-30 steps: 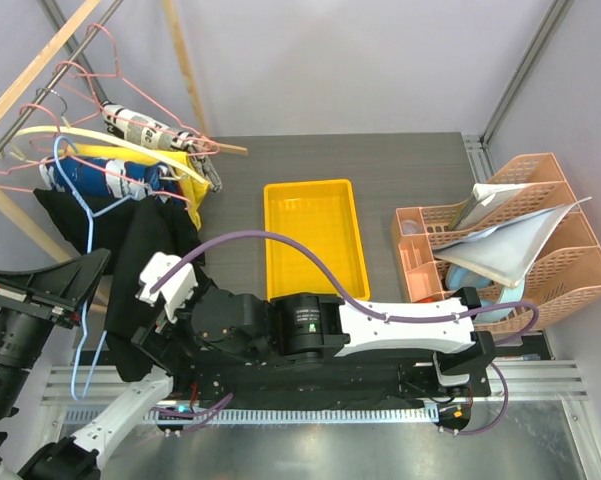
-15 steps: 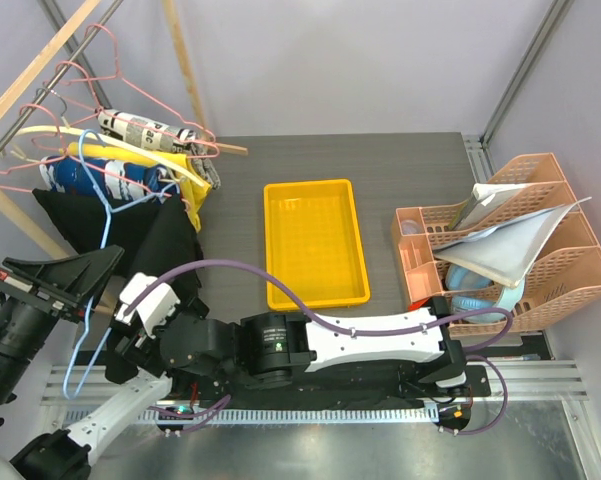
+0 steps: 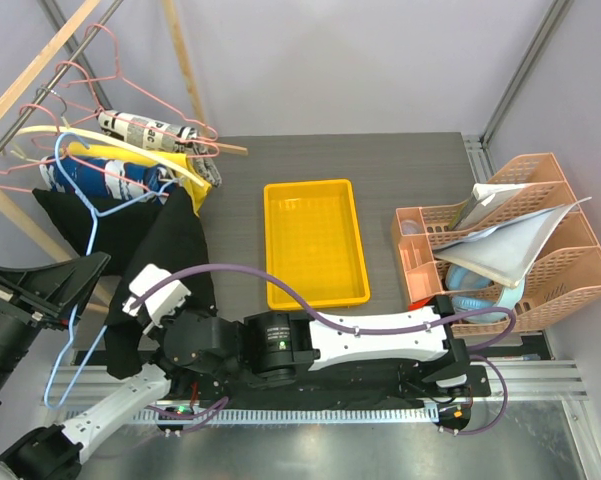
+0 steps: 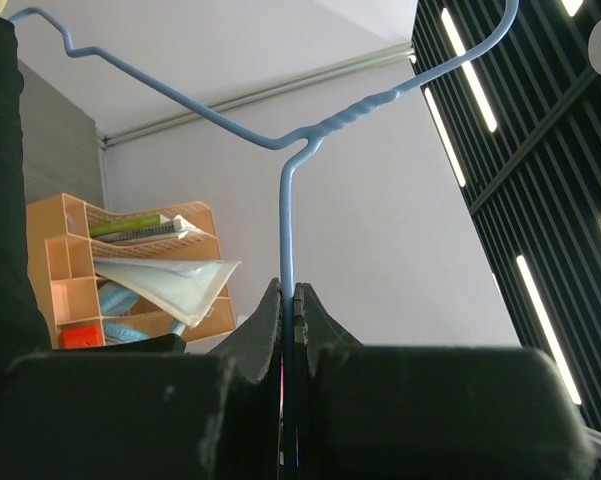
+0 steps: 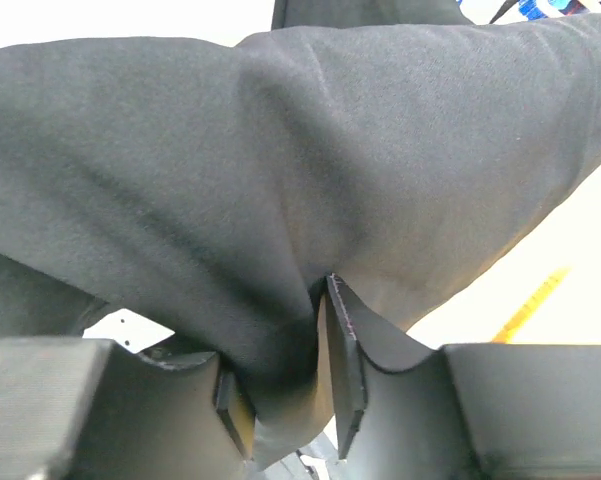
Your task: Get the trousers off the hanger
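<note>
Black trousers (image 3: 170, 250) hang over a blue wire hanger (image 3: 90, 222) at the left of the top view. My left gripper (image 3: 92, 268) is shut on one shoulder of the hanger, and the wire runs up between the left gripper's (image 4: 288, 292) pressed jaws. The right arm reaches across to the left. My right gripper (image 3: 152, 310) sits low against the trousers. In the right wrist view a fold of the black cloth (image 5: 280, 150) fills the gap of the right gripper (image 5: 285, 340), lying between its part-open jaws.
A metal rod at the far left carries pink hangers (image 3: 130, 80) and rolled clothes (image 3: 140, 128). A yellow tray (image 3: 267, 240) lies mid-table. Orange file racks (image 3: 540, 270) with papers stand at the right. The aluminium frame edge runs along the near side.
My right gripper has gone from wide open to part open around a fold of the trousers. The right arm shifted at the lower left. The hanger swung slightly in my left gripper.
</note>
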`<control>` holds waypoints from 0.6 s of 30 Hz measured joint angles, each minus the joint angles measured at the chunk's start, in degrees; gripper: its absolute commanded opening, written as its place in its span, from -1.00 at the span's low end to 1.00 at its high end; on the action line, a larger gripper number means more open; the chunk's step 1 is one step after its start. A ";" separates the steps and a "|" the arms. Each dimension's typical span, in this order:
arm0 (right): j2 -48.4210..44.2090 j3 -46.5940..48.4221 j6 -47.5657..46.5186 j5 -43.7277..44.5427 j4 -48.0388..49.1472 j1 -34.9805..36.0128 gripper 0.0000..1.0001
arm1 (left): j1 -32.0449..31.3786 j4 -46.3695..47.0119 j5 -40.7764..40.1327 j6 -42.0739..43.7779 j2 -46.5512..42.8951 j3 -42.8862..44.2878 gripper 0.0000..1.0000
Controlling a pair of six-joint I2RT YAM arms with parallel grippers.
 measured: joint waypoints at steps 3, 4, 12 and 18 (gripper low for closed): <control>-0.52 -0.04 -0.83 -0.28 -0.04 -0.09 -0.06 | -1.05 0.00 -0.50 0.02 -0.13 -0.02 -0.99; -1.01 -0.31 -1.27 -1.09 -0.04 -0.13 0.07 | -1.38 0.00 -0.70 0.02 -0.13 -0.02 -1.00; -5.31 -0.68 -2.73 -7.13 0.13 -0.57 0.31 | -3.80 0.02 -1.81 0.17 -0.28 -0.42 -0.99; -5.84 -0.68 -2.93 -8.74 0.52 -1.55 0.32 | -4.79 0.57 -2.27 0.15 -0.70 -1.07 -0.99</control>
